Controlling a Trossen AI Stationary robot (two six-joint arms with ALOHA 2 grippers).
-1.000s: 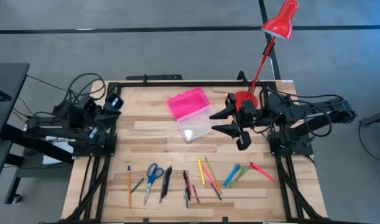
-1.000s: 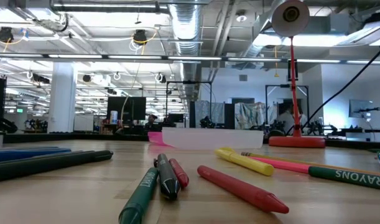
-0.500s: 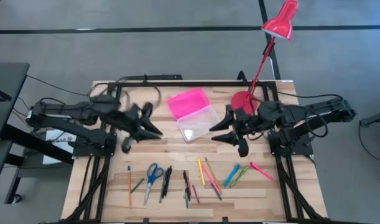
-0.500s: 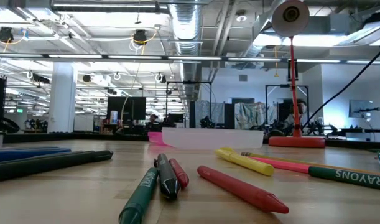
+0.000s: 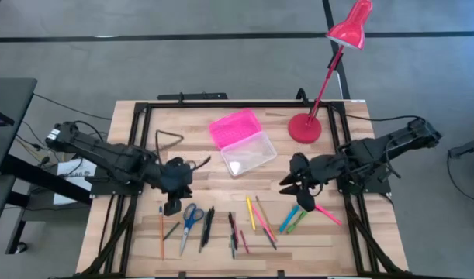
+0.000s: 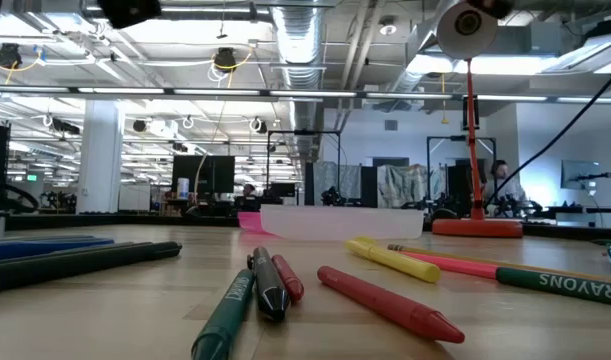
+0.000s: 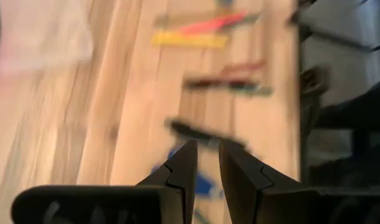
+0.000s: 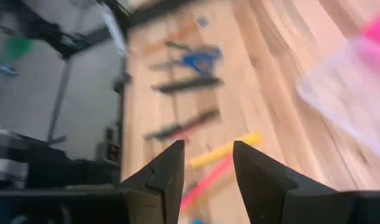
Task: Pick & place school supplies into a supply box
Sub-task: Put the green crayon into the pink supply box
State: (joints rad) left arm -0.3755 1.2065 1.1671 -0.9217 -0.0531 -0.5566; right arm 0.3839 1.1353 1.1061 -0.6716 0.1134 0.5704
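Observation:
The school supplies lie in a row near the table's near edge: an orange pencil (image 5: 160, 231), blue-handled scissors (image 5: 190, 219), black pens (image 5: 208, 227), a yellow pencil (image 5: 250, 214), and blue and green markers (image 5: 292, 218). The supply box (image 5: 248, 153) stands open at mid-table, its pink lid (image 5: 235, 128) folded back toward the far edge. My left gripper (image 5: 172, 204) hovers open, tipped downward, just beyond the scissors (image 7: 202, 183); its fingers (image 7: 190, 168) hold nothing. My right gripper (image 5: 297, 195) hovers open over the markers, with bare table between its fingers (image 8: 171, 165).
A red desk lamp stands with its base (image 5: 305, 128) at the far right, its head (image 5: 351, 27) reaching out past the table. Crayons (image 6: 385, 305) lie close before the low camera. Bare wood lies between the box and the row of supplies.
My left gripper has swung from the table's far left corner toward the near edge and the middle, tipping downward, and now hangs by the scissors. My right gripper has sunk and moved toward the near edge, away from the box, tipping downward over the markers.

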